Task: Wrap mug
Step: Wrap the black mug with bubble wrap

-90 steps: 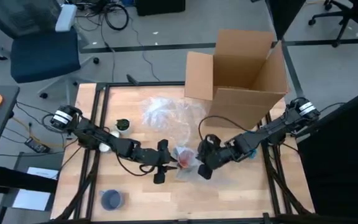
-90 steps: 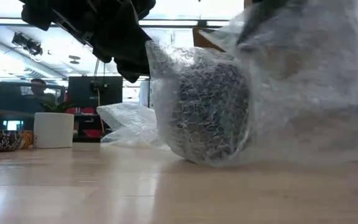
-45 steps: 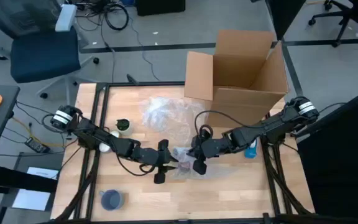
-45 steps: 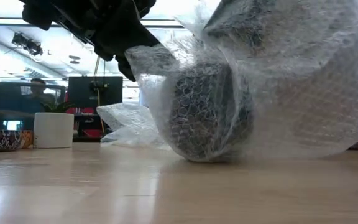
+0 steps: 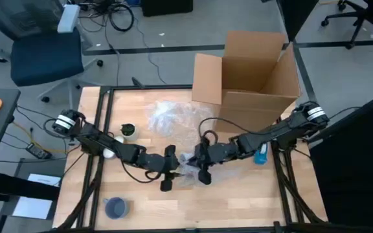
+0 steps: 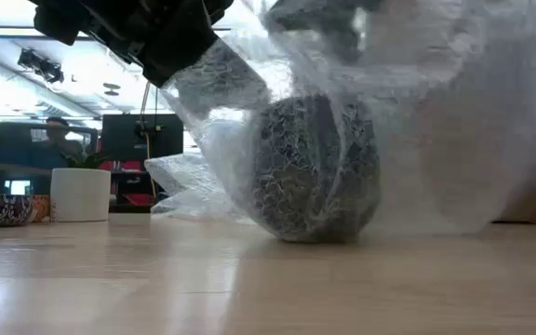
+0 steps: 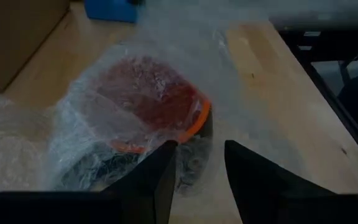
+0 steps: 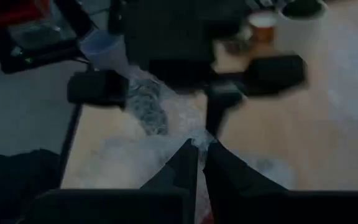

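The mug [image 7: 148,99], dark outside and orange inside, stands upright on the table under clear bubble wrap [image 6: 417,121]. It sits between my two grippers at the table's middle [image 5: 188,167]. My left gripper [image 5: 168,169] is at the mug's left, with its fingers a little apart over the wrapped mug. My right gripper [image 5: 203,169] is at the mug's right, shut on the wrap. The rest of the sheet [image 5: 173,120] trails toward the far edge. My left gripper comes level from the table's left, and its fingers [image 7: 160,180] are a little apart at the wrap over the mug's near side [image 7: 194,158]. My right gripper pinches a bunched edge of the wrap [image 8: 197,138] between its two fingers, coming from the table's right. The wrap arches up over the mug, which rests on the table.
An open cardboard box [image 5: 251,71] stands at the far right. A white pot with a plant [image 5: 127,131] is at the left, a blue cup [image 5: 115,207] near the front left, and a blue object [image 5: 261,155] to the right. The near middle of the table is bare wood.
My right gripper has moved toward the table's left with the wrap's edge, up to the mug. The wrap has folded over the mug's top toward my left gripper. The blue object at the right has come out from under the arm. The mug has stayed in place.
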Controlling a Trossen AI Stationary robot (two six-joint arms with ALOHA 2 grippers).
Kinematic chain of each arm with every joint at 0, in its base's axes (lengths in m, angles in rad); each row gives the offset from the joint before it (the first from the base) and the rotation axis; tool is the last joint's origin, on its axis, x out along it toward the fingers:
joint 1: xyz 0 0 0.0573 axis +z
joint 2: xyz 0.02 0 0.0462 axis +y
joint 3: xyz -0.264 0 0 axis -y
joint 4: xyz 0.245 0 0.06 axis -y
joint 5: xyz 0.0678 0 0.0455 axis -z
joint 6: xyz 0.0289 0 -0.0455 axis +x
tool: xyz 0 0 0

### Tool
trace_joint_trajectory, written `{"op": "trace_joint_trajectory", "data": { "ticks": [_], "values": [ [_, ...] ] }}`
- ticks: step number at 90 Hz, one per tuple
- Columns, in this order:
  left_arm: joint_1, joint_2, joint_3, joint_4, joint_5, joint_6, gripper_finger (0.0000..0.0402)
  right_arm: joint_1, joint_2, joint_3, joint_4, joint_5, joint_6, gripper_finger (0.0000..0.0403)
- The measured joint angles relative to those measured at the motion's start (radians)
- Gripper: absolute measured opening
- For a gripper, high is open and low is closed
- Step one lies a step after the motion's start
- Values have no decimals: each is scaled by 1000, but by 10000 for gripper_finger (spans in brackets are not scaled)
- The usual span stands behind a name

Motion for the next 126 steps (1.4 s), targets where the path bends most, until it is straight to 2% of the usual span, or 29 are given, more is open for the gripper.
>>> {"op": "trace_joint_trajectory", "data": {
  "ticks": [32,66,87,126],
  "values": [
    [0,0,2,11,8,21,119,-15,78,1,83,105,-183,0],
    [0,-72,2,-86,11,25,119,-9,120,0,46,162,-198,0],
    [0,-135,2,-164,13,32,119,-5,120,0,-29,162,-197,0],
    [-9,-209,2,-210,11,40,119,13,120,1,-139,162,-194,0]
  ]
}}
